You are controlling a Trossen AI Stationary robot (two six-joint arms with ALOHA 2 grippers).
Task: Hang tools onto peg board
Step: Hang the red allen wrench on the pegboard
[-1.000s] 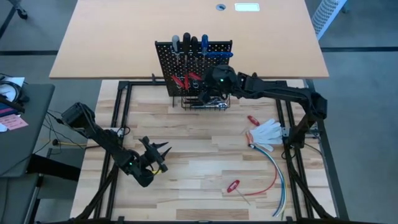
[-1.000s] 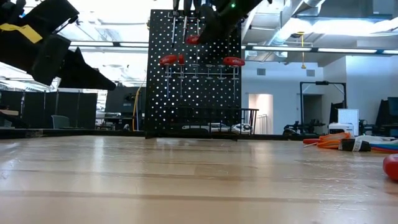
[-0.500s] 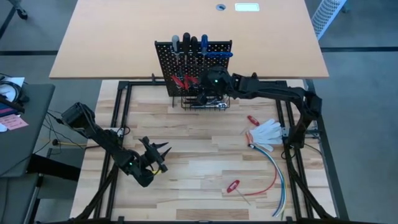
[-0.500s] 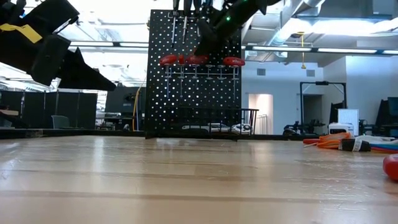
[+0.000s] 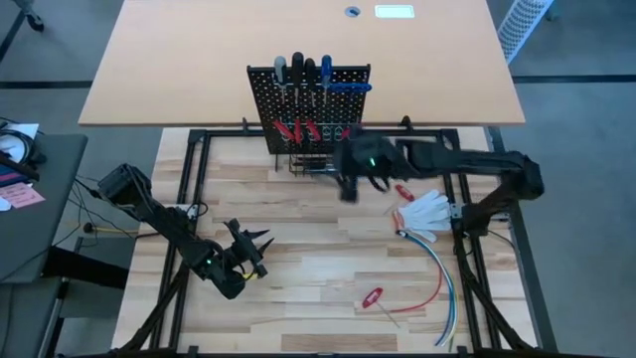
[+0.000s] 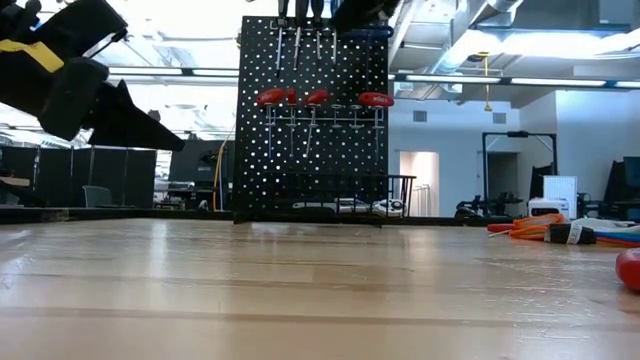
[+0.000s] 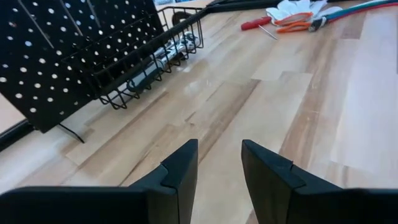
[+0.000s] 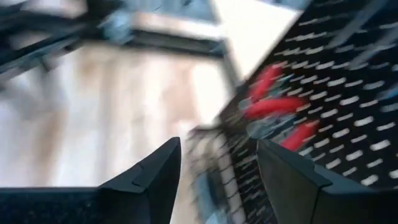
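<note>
The black peg board (image 5: pixel 308 94) stands upright at the table's far side. Screwdrivers (image 5: pixel 300 70) stick up along its top. Four red-handled tools (image 6: pixel 317 97) hang by their heads in its row of ring holders. My right gripper (image 8: pixel 217 168) is open with nothing between its fingers. It hovers just in front of the board's wire basket (image 5: pixel 316 164), toward the near side (image 5: pixel 348 187). My left gripper (image 5: pixel 253 244) waits open over the near left of the table, its fingers (image 7: pixel 219 168) apart and free of any tool.
A small red-handled tool (image 5: pixel 403 191) lies beside a white glove (image 5: pixel 427 209) at the right. Another red-handled tool (image 5: pixel 373 296) lies near the front. Red, blue and white cables (image 5: pixel 444 278) curve along the right side. The wire basket (image 7: pixel 149 56) holds silver tools.
My right gripper lowered a red-handled tool from in front of the board's upper part into the ring row. It let go and drew back toward the table's near edge. The tool now hangs in the row among the other three red handles.
</note>
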